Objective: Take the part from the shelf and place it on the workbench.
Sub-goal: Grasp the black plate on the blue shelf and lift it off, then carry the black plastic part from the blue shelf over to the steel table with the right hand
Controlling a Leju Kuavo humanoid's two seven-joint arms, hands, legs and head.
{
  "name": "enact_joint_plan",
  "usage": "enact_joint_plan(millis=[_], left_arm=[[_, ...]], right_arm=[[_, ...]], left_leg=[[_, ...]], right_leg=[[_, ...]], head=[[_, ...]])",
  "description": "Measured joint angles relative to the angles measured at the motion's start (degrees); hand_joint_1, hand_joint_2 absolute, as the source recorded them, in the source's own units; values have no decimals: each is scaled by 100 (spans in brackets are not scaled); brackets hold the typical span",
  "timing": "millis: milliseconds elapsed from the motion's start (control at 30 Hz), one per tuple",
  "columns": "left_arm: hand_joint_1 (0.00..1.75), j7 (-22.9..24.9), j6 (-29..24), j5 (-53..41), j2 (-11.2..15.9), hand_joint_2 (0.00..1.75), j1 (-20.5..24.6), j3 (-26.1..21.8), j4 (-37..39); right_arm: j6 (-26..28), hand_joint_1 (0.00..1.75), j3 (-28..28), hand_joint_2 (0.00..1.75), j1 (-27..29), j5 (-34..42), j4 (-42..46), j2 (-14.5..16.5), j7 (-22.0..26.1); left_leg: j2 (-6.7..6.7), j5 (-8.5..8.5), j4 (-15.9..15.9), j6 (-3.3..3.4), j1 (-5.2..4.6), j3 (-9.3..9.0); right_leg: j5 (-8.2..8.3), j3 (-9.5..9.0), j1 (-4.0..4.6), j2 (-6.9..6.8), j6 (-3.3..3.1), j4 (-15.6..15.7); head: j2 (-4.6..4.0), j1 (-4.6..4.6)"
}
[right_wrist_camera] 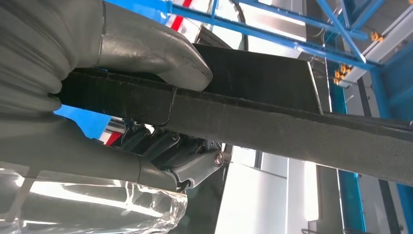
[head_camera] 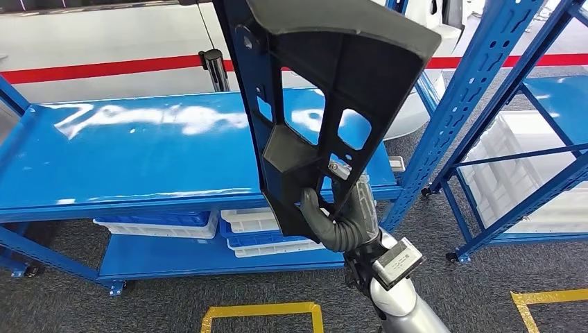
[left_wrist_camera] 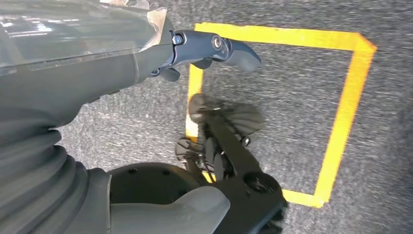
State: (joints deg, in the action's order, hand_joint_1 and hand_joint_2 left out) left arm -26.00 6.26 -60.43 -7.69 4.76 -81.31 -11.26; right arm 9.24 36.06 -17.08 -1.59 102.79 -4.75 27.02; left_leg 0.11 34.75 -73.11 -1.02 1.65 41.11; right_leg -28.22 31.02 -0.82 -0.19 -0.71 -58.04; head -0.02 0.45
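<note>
Black part in right robot hand

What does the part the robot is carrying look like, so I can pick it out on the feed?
Start at the long blue shelf across the head view; in front of it the right hand holds up a large dark part by its lower edge. It is a moulded black panel with raised sides, wide at the top and narrower toward the hand, with angular cut-outs. The white bins under the shelf are small and pale.

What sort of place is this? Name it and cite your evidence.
Probably a factory or warehouse floor: blue steel racks, stacked plastic bins beneath, yellow floor tape, and a black part held by the right hand.
</note>
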Motion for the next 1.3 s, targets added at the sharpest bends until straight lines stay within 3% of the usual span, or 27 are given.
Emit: enact_joint_plan(millis=[67,100,133,200,267,333,367,400,467,500,533,567,600,667,700,767,833,867,900,933,1000,1033,1067,1100,1167,1233,1300], left_arm=[[0,3,-20,20,-1,175,1,0,0],[0,4,-29,28,-1,175,2,0,0],[0,5,-35,32,-2,175,6,0,-1],[0,5,-43,38,-1,175,22,0,-3],[0,5,-50,46,-1,175,37,0,-4],[0,5,-51,54,-7,175,41,-1,-4],[0,5,-53,62,-12,175,43,-1,-4],[0,5,-58,74,-17,175,47,-2,-4],[0,6,-79,113,-25,175,55,-4,-4],[0,6,-89,129,-26,175,55,-5,-4],[0,6,-95,140,-27,175,55,-7,-4],[0,6,-96,146,-32,175,55,-8,-3],[0,6,-97,146,-38,175,54,-8,-3],[0,6,-98,146,-52,175,55,-9,-3],[0,6,-100,146,-56,175,56,-9,-3],[0,6,-101,146,-58,175,56,-9,-4],[0,5,-102,146,-59,175,47,-9,-4],[0,5,-103,146,-59,175,41,-10,-4],[0,5,-103,146,-60,175,36,-10,-4],[0,5,-103,146,-61,175,33,-11,-4],[0,6,-103,147,-63,175,33,-12,-4],[0,5,-103,147,-63,175,34,-12,-4],[0,4,-102,146,-63,175,34,-11,-4],[0,3,-101,146,-63,175,35,-11,-4],[0,-3,-96,145,-63,175,38,-11,-4],[0,-14,-82,130,-63,175,48,-11,-4],[0,-30,-56,104,-62,175,58,-10,-4]], right_arm=[[-8,175,0,175,25,5,0,-3,25],[-13,175,0,175,41,14,1,-4,48],[-19,175,-1,175,54,31,5,-7,75],[-34,175,-3,175,76,74,22,-12,140],[-48,175,-5,175,93,109,38,-20,194],[-61,175,-6,175,117,123,44,-36,226],[-69,175,-7,175,132,126,46,-45,239],[-78,175,-8,175,146,128,47,-56,255],[-95,175,-7,175,169,128,48,-77,289],[-102,175,-5,175,179,126,48,-87,304],[-105,175,-3,175,189,125,47,-98,315],[-106,175,-2,175,195,124,46,-108,322],[-107,175,-2,175,199,123,46,-115,325],[-107,175,-1,175,198,122,46,-121,328],[-108,175,-1,175,196,121,46,-120,329],[-109,175,0,175,193,121,46,-118,335],[-109,175,0,175,196,121,45,-118,346],[-109,175,1,175,198,121,44,-116,349],[-110,175,1,175,198,121,43,-114,353],[-111,175,2,175,198,118,42,-110,358],[-114,175,5,175,197,102,42,-105,375],[-114,175,7,175,200,89,42,-104,383],[-114,175,9,175,205,76,42,-104,389],[-114,175,12,175,212,64,42,-104,393],[-113,175,20,175,225,53,42,-104,398],[-108,175,26,175,231,41,43,-100,406],[-95,175,28,175,246,14,49,-96,419]], left_leg=[[0,-84,-167,25,-1,-89],[0,-221,-43,57,-5,-258],[-6,-367,250,106,-17,-515],[-21,-463,1041,213,-64,-1085],[-32,-415,1495,277,-130,-1350],[-17,-495,1618,329,-161,-1332],[-1,-565,1662,360,-159,-1293],[18,-645,1702,398,-150,-1239],[41,-794,1721,434,-145,-1075],[48,-866,1717,441,-146,-980],[54,-942,1714,431,-147,-878],[61,-1016,1708,419,-145,-776],[67,-1090,1699,399,-139,-671],[69,-1222,1655,336,-129,-475],[67,-1275,1616,299,-132,-396],[61,-1370,1553,235,-148,-307],[57,-1442,1532,181,-130,-266],[52,-1374,1494,152,-106,-231],[47,-1189,1373,119,-84,-177],[39,-904,1154,91,-65,-109],[30,-305,469,55,-50,32],[27,-173,133,43,-44,66],[27,-178,-93,37,-37,51],[28,-302,-141,39,-32,-55],[16,-586,326,68,-28,-539],[-26,-583,1088,119,-50,-1094],[-55,-497,1459,172,-101,-1292]], right_leg=[[80,103,42,-1,-8,-3],[129,162,64,0,-8,-4],[175,212,82,2,-4,-4],[258,280,110,4,28,-5],[343,321,97,-9,107,-1],[407,372,74,-19,190,-4],[355,422,70,-15,206,-45],[225,492,75,-10,195,-150],[-268,680,57,1,137,-694],[-475,759,41,2,131,-1057],[-578,797,23,2,163,-1386],[-536,770,4,3,232,-1569],[-394,661,-15,3,322,-1575],[-162,162,-58,2,446,-1029],[-193,-169,-56,9,449,-567],[-394,-574,-30,22,371,100],[-428,-559,-32,23,267,207],[-382,-512,-48,16,208,190],[-325,-456,-62,6,136,180],[-260,-397,-72,-5,68,178],[-134,-285,-29,-24,-7,171],[-72,-220,-9,-30,-13,164],[-16,-150,8,-33,-10,153],[39,-67,19,-34,-1,135],[117,68,27,-31,34,88],[182,150,43,-33,97,45],[265,203,40,-45,182,36]], head=[[0,-2],[0,-1],[0,-2],[0,3],[0,3],[0,2],[0,3],[0,13],[0,33],[0,45],[0,49],[0,50],[0,54],[0,55],[1,54],[2,49],[1,37],[1,30],[0,22],[0,9],[1,-8],[1,-15],[1,-17],[0,-19],[0,-21],[0,-18],[0,-14]])
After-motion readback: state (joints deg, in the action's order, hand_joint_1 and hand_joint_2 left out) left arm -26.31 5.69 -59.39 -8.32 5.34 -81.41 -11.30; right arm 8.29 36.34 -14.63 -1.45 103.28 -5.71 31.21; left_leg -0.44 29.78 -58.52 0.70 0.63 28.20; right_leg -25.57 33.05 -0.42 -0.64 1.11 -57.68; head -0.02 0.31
